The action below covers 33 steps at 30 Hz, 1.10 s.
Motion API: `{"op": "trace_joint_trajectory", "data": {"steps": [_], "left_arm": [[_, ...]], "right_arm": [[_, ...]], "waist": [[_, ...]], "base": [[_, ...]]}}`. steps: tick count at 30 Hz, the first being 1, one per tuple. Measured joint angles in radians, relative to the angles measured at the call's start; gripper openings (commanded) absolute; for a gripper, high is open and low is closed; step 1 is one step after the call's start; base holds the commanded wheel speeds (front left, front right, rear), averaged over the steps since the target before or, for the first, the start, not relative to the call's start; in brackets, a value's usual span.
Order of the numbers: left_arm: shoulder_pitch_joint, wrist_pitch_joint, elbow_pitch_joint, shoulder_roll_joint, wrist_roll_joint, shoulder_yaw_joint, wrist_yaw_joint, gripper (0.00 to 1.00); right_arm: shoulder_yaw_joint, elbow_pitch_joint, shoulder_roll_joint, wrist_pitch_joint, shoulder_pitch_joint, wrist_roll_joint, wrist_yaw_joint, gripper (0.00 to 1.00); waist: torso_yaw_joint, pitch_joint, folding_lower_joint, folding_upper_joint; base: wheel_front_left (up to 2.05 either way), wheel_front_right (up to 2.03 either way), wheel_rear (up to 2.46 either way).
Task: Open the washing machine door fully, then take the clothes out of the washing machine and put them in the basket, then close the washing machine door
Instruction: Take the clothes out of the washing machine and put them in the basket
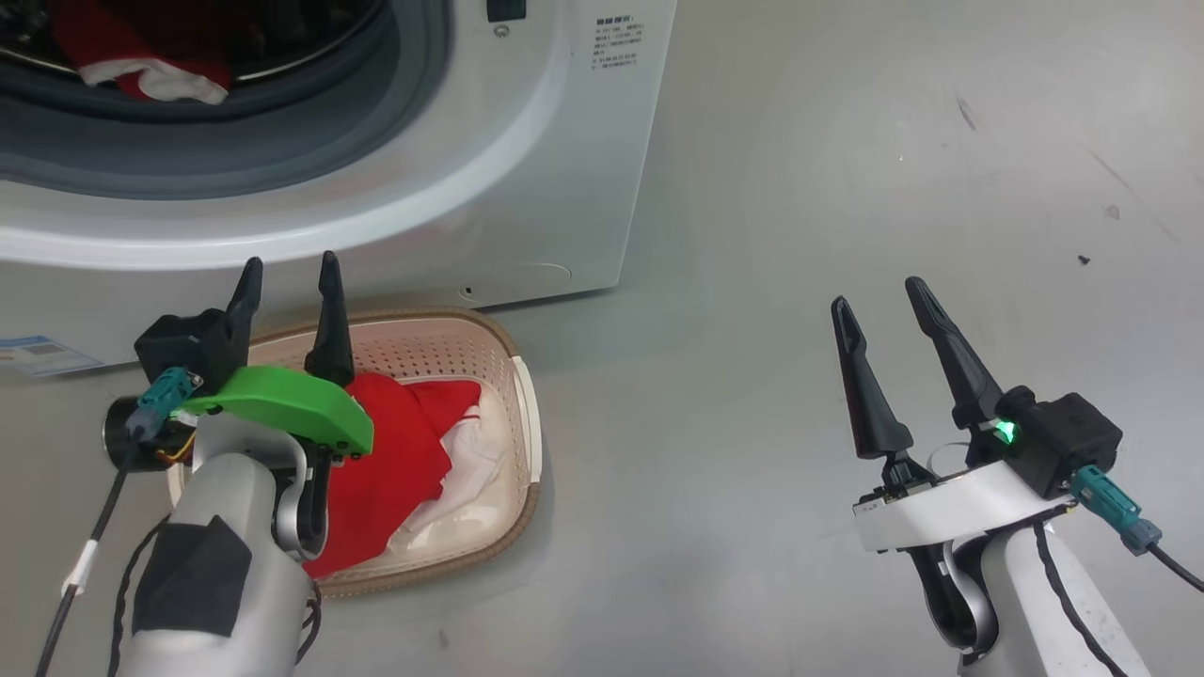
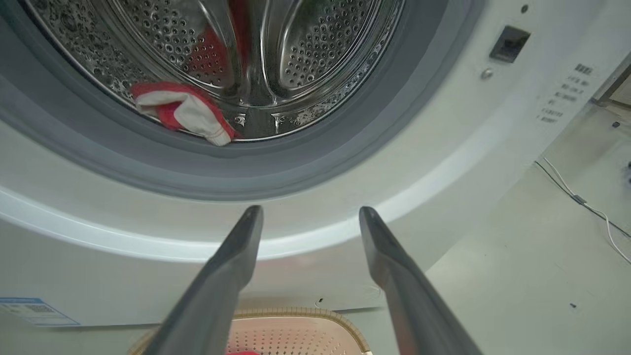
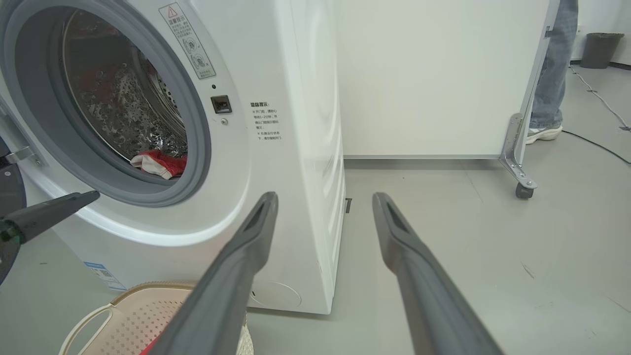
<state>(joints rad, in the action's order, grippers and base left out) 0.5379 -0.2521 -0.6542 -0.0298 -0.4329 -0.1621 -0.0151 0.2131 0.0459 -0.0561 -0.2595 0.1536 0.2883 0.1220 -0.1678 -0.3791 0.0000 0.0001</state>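
Note:
The washing machine (image 1: 564,141) stands with its porthole open. A red garment with white trim (image 1: 141,70) lies at the drum's front lip (image 2: 182,111), also seen in the right wrist view (image 3: 157,165). The door's black rim (image 3: 7,190) juts in at that view's left edge, swung aside. The basket (image 1: 423,353) sits on the floor before the machine, holding red clothes (image 1: 404,451) and white fabric (image 1: 470,470). My left gripper (image 1: 290,261) hangs open and empty above the basket's back rim, pointing at the machine front (image 2: 310,212). My right gripper (image 1: 875,292) is open and empty over bare floor (image 3: 325,195).
Grey floor stretches to the right of the machine. A white panel on casters (image 3: 429,74) stands behind, with a person's leg (image 3: 552,64) and a dark bin (image 3: 601,49) beyond it. Cables (image 2: 581,202) run along the floor.

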Motion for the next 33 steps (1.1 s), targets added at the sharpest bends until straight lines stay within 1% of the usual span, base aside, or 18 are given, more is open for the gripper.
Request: {"op": "trace_joint_trajectory", "data": {"steps": [6, 7, 11, 19, 25, 33], "left_arm": [[-0.061, 0.000, 0.116, 0.001, 0.041, 0.007, 0.012, 1.00], [-0.082, 0.000, 0.152, 0.001, 0.053, 0.008, 0.023, 1.00], [-0.127, 0.000, 0.210, 0.001, 0.070, 0.009, 0.037, 1.00], [-0.264, 0.000, 0.301, 0.001, 0.091, 0.016, 0.071, 1.00], [-0.375, 0.000, 0.351, 0.000, 0.083, 0.022, 0.077, 1.00], [-0.489, 0.000, 0.416, -0.002, 0.077, 0.002, 0.087, 1.00]], "right_arm": [[-0.010, 0.010, 0.000, 0.000, -0.028, -0.009, 0.000, 1.00], [-0.010, 0.012, 0.000, 0.000, -0.037, -0.010, 0.000, 1.00], [-0.011, 0.020, 0.000, 0.000, -0.054, -0.020, 0.000, 1.00], [-0.026, 0.030, 0.000, 0.000, -0.096, -0.031, 0.000, 1.00], [-0.041, 0.036, 0.001, 0.000, -0.132, -0.040, 0.000, 1.00], [-0.045, 0.037, 0.002, 0.000, -0.181, -0.048, 0.000, 1.00]], "waist": [[0.025, 0.059, 0.0000, 0.0000], [0.033, 0.078, 0.0000, 0.0000], [0.046, 0.115, 0.0000, 0.0000], [0.064, 0.186, 0.0000, 0.0000], [0.073, 0.237, 0.0000, 0.0000], [0.084, 0.286, 0.0000, 0.0000]], "base": [[0.00, 0.00, 0.00], [0.00, 0.00, 0.00], [0.00, 0.00, 0.00], [0.00, 0.00, 0.00], [0.00, 0.00, 0.00], [0.00, 0.00, 0.00]]}}
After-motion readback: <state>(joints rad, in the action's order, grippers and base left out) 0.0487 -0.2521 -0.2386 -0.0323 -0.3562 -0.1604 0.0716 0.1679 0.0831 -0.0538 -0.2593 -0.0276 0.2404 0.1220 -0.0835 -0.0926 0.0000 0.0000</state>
